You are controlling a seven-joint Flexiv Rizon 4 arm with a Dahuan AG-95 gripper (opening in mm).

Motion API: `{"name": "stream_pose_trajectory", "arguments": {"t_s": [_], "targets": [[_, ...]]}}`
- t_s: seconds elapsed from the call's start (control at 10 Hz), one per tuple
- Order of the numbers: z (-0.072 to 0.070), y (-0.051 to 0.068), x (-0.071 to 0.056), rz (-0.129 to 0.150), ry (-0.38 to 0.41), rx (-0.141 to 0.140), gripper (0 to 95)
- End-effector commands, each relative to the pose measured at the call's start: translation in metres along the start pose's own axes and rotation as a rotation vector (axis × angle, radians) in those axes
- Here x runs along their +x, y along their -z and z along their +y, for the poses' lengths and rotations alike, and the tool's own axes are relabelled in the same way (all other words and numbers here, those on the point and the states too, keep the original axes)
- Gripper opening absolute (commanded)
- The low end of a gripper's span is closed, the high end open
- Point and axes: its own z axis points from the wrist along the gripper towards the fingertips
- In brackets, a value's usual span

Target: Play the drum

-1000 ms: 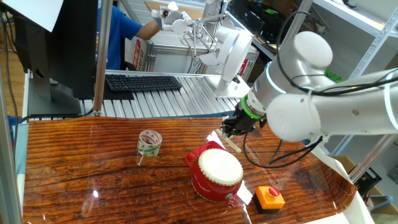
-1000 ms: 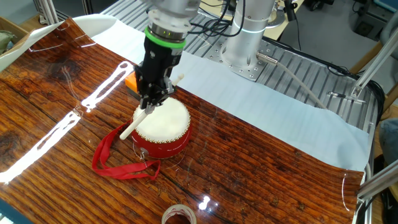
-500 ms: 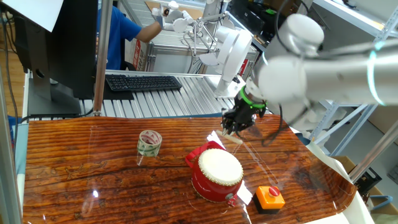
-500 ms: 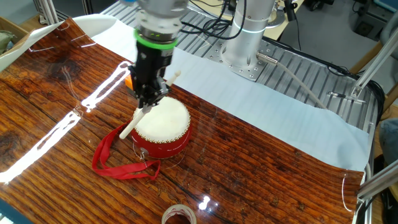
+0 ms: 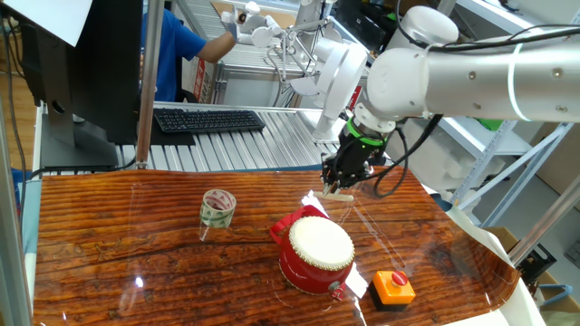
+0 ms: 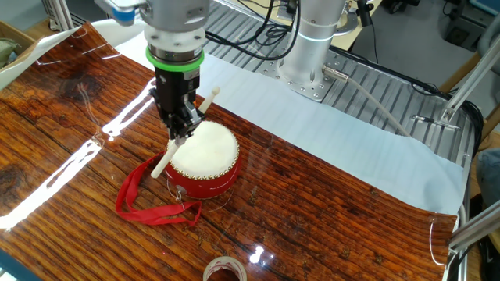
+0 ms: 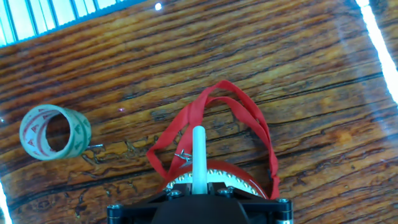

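The red drum (image 5: 314,254) with a cream-white skin (image 6: 205,148) and a red strap (image 6: 141,195) stands on the wooden table. My gripper (image 5: 341,184) is shut on a white drumstick (image 6: 178,142) and holds it just beyond the drum's rim. The stick slants down past the skin's edge, its tip near the strap. In the hand view the drumstick (image 7: 199,158) runs out from between the jaws over the drum's studded rim (image 7: 239,177) and the strap (image 7: 249,121).
A patterned tape roll (image 5: 218,207) stands left of the drum and also shows in the hand view (image 7: 55,132). An orange button box (image 5: 393,287) sits at the front right. A keyboard (image 5: 208,119) lies on the metal bench behind the table.
The arm has swung and the gripper has shifted a little away from the drum's centre, towards its rim, with the drumstick still held. The drum has not moved.
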Motion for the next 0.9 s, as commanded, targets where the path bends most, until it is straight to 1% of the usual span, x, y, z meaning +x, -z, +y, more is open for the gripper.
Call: {"name": "stream_pose_trajectory", "arguments": {"t_s": [0.1,0.3,0.4,0.5,0.8,0.9], "targets": [[0.0000,-0.0005,0.0026,-0.037,0.007,-0.009,0.0],[0.0001,-0.0007,0.0030,-0.088,0.013,-0.020,0.0],[0.0001,-0.0007,0.0031,-0.098,0.013,-0.021,0.0],[0.0004,-0.0010,0.0034,-0.115,0.014,-0.025,0.0],[0.0021,-0.0036,0.0059,-0.138,0.013,-0.029,0.0],[0.0024,-0.0040,0.0064,-0.139,0.012,-0.030,0.0]]}}
